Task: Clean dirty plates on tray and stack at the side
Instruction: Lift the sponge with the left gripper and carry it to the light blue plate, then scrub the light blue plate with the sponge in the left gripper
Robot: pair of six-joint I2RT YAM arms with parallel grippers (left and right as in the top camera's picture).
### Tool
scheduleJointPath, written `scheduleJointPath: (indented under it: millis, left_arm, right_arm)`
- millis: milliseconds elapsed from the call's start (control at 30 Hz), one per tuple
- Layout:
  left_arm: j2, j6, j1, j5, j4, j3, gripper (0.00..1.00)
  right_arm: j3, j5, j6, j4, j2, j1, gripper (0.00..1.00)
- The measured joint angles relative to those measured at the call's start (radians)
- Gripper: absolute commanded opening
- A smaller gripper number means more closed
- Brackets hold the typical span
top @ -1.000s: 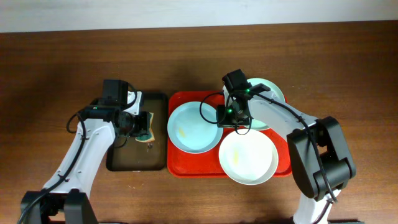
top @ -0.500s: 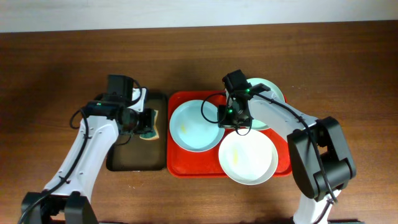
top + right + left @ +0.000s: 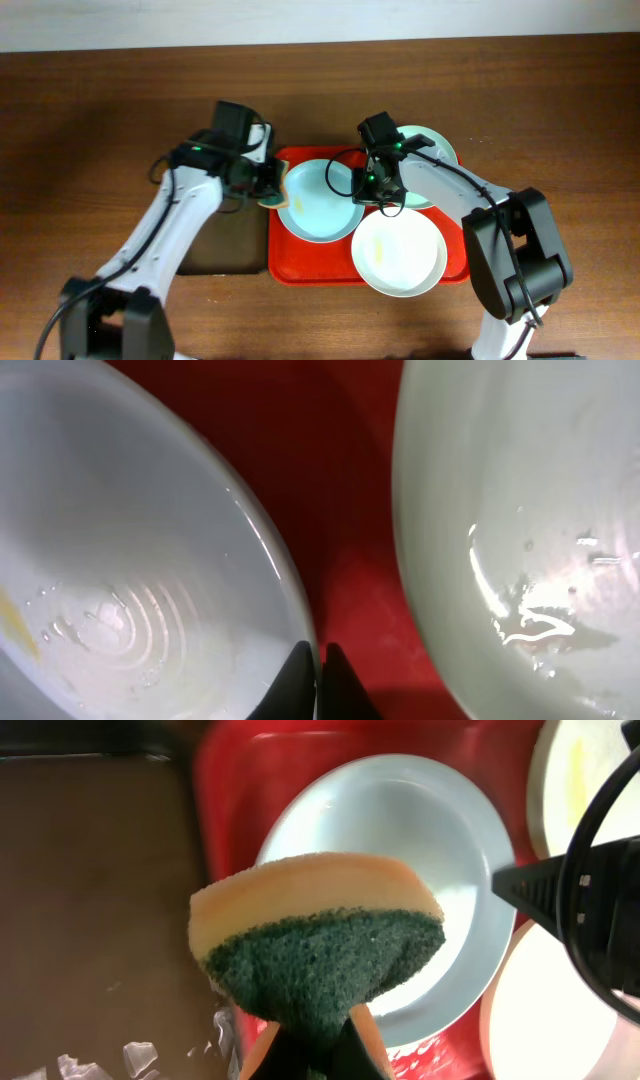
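The red tray (image 3: pixel 300 272) holds three plates: pale blue (image 3: pixel 318 205) at left with a yellow smear, pale green (image 3: pixel 435 150) at back right, white (image 3: pixel 400 255) at front. My left gripper (image 3: pixel 270 185) is shut on a yellow and green sponge (image 3: pixel 320 945), held over the blue plate's (image 3: pixel 420 850) left rim. My right gripper (image 3: pixel 318 655) is shut on the blue plate's (image 3: pixel 120 560) right rim, with the green plate (image 3: pixel 520 530) just to its right.
A narrow black tray (image 3: pixel 215 255) lies left of the red tray, with bits of clear wrap on it (image 3: pixel 90 1065). The brown table runs all round.
My left gripper has lifted the sponge off the black tray and carried it right, to the blue plate's left edge. The right arm has not moved.
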Motion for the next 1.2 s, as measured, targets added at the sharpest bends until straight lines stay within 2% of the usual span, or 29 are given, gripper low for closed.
scheduleJointPath:
  millis: [67,133,300,700,767,867,967,1067,1200]
  left_arm:
    - [0.057,-0.021,-0.045,0.005,0.030,0.000,0.00]
    - [0.114,-0.040,-0.073,0.008,0.051,0.000,0.00]
    - [0.195,-0.055,-0.077,0.007,0.102,0.000,0.00]
    - [0.301,-0.103,-0.095,-0.025,0.134,0.010,0.00]
    - [0.308,-0.105,-0.108,0.013,0.137,0.016,0.00]
    - [0.324,-0.101,-0.110,0.157,0.124,0.030,0.00]
    - [0.341,-0.094,-0.101,0.256,0.041,0.085,0.00]
    - [0.332,-0.094,-0.085,0.235,0.009,0.144,0.00]
    - [0.275,-0.091,-0.083,0.101,-0.029,0.150,0.00]
  right_arm:
    - [0.000,0.005,0.004,0.001,0.000,0.000,0.15]
    - [0.000,0.006,0.004,0.002,0.000,0.000,0.10]
    - [0.000,0.006,0.003,0.002,0.000,0.000,0.04]
    - [0.000,0.005,0.003,0.001,0.000,0.000,0.04]
    - [0.000,0.006,0.003,-0.001,0.000,0.000,0.04]
    - [0.000,0.005,0.002,-0.002,0.000,0.000,0.04]
    - [0.000,0.005,0.002,-0.002,0.000,0.000,0.04]
    - [0.000,0.002,0.003,-0.003,0.000,0.000,0.04]
    - [0.000,0.002,0.003,-0.003,0.000,0.000,0.04]
